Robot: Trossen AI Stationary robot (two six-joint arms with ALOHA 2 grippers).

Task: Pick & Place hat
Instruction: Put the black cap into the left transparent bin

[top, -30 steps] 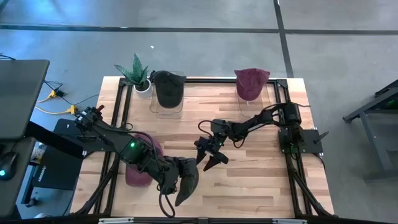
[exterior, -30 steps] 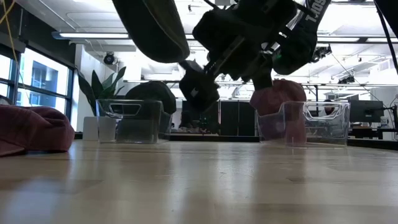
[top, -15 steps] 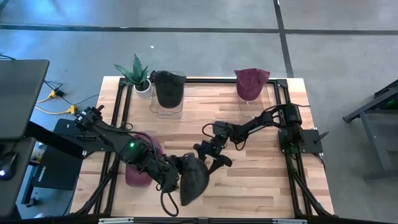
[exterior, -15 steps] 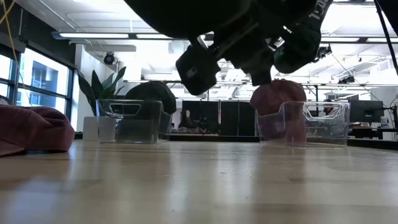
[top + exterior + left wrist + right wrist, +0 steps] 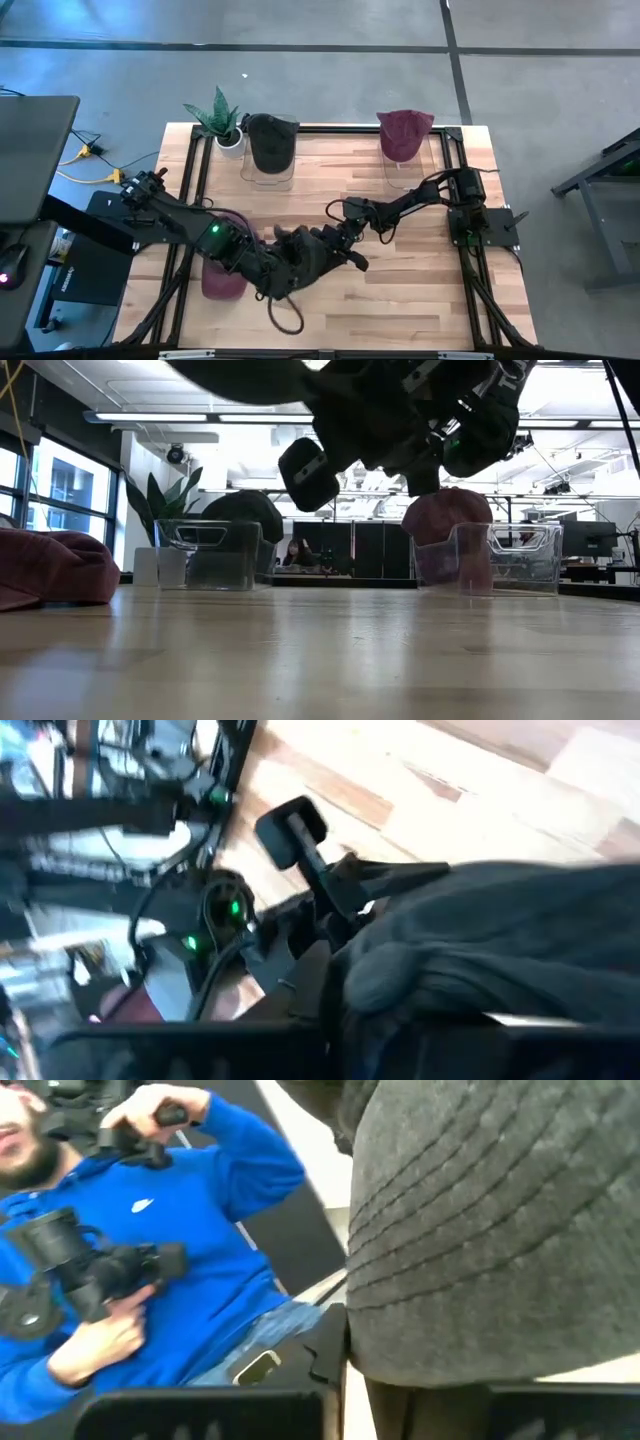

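A dark grey hat (image 5: 305, 262) hangs in the air over the table's middle, between my two arms. My right gripper (image 5: 338, 248) is shut on its right edge. In the right wrist view the stitched brim (image 5: 470, 1230) fills the right half of the picture. My left gripper (image 5: 272, 278) is at the hat's left side, and the hat (image 5: 500, 950) lies over it and hides it. A maroon hat (image 5: 222, 278) rests on the table under my left arm. My right gripper holds the hat by its stitched brim (image 5: 420, 1320), coming at it from the table's right side and about level. The brim hides the place of contact. The hat is lifted clear of the table.
At the far edge stand two clear bins, one with a black hat (image 5: 270, 140) on it and one with a maroon hat (image 5: 404, 133). A potted plant (image 5: 220, 118) stands at the far left. A person in a blue hoodie (image 5: 150, 1250) shows beyond the table.
My left arm has swung the dark hat up from hanging near the front edge to lying about level, nearer the table's middle. My right gripper has stayed nearly in place and has taken hold of the hat's brim.
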